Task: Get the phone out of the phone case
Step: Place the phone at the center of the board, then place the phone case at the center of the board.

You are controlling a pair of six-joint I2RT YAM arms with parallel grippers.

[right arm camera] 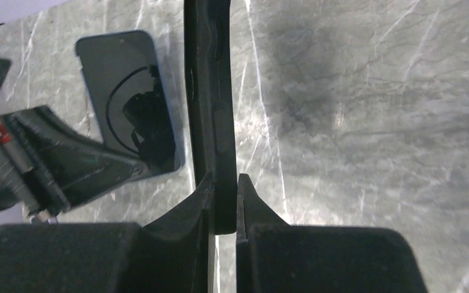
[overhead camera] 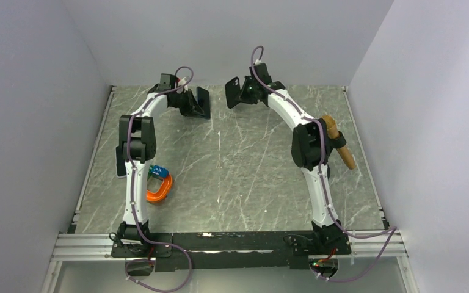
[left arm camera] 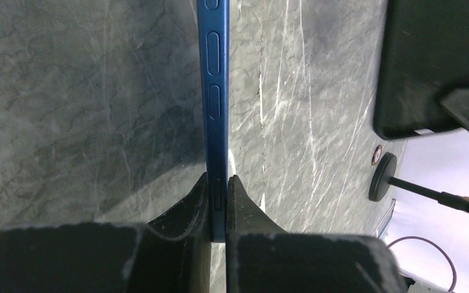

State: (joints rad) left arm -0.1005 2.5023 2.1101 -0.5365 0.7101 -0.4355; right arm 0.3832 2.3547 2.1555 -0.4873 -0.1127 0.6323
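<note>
At the far end of the desk, the left gripper is clamped on the blue phone — held edge-on, its long axis running straight out from the jaws. Just to the right, not touching, the right gripper pinches the black phone case the same way — phone and case apart, one in each arm.

Between the fingers: the left fingers pinch the phone and the right fingers pinch the phone case; only a narrow strip of bare table lies between them.
Beyond the fingers: the back wall stands near, leaving little room.
Behind the fingers: broad bare marble, open to pass.
Behind the left fingers, outboard: an orange-and-blue object lies on the table.
Behind the right fingers, outboard: a brown wooden tool lies there, partly hidden.
</note>
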